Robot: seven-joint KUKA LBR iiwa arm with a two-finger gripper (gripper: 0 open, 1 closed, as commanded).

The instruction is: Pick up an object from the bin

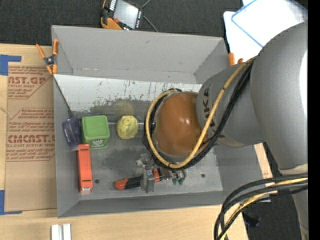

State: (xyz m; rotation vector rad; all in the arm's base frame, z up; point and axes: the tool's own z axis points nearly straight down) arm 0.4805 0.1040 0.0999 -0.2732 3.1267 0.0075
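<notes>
Below-right of the green block [95,130], gripper [148,178] sits at the right end of a small orange-and-black tool [126,184]; open or closed, cannot tell; yellow lump [127,127] just right of block.

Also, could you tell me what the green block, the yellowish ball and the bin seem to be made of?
The green block: probably plastic, smooth and evenly coloured, with rounded edges. The yellowish ball: perhaps foam or soft rubber, dull and lumpy. The bin: grey sheet metal, matte, with dark scuffs along its back wall.
</notes>
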